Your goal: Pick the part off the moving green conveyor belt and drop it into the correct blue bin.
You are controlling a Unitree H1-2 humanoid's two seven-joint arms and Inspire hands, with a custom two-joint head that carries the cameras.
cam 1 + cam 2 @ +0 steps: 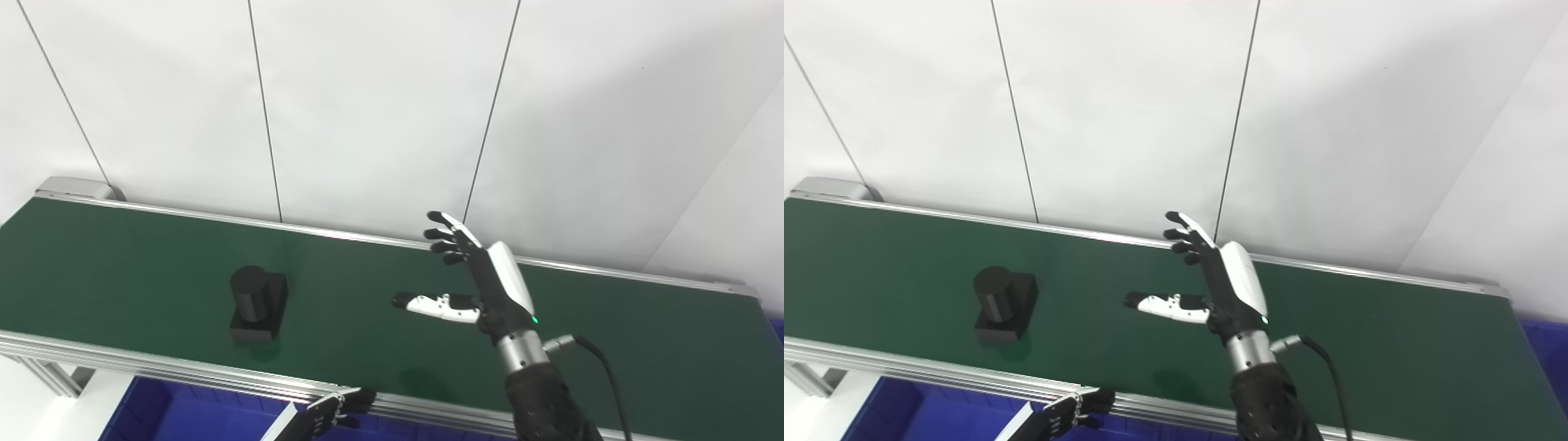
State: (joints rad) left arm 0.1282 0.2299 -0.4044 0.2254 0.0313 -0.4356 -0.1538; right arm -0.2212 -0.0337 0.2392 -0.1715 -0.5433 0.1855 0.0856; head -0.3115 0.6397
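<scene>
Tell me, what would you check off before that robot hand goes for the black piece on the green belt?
1. Black part on the conveyor belt, standing alone: ok.
2. Right robot hand open, fingers spread, thumb out: ok.
3. Right robot hand is empty, apart from the part, with bare belt between them: ok.
4. Left robot hand low at the belt's near rail, out of the way: ok. Open or shut: part open.
5. Blue bin below the near edge: ok. Whether it is the correct one: cannot tell.
6. Belt direction and speed: cannot tell from one moment.
</scene>
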